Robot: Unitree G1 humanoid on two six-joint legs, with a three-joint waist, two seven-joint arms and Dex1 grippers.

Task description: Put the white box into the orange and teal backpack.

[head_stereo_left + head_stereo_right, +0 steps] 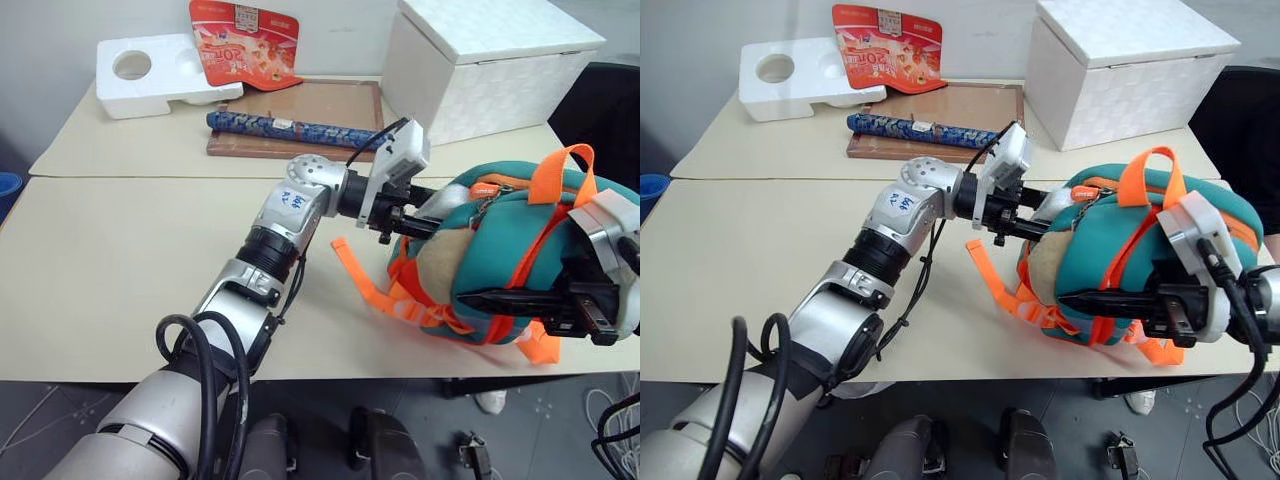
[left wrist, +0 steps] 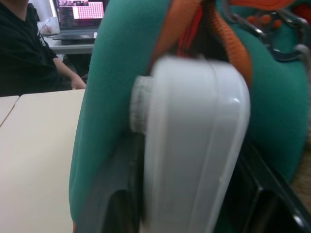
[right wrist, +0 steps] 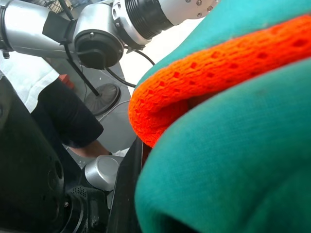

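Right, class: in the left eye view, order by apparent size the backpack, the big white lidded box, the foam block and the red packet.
1. Backpack, though nearest the camera.
2. White lidded box, partly cropped.
3. Foam block.
4. Red packet, close to the foam block; unsure.

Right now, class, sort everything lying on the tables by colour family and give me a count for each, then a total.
White: 3 – foam block, lidded box, white box
Orange and teal: 1 – backpack
Red: 1 – packet
Brown: 1 – board
Blue: 1 – patterned roll
Total: 7
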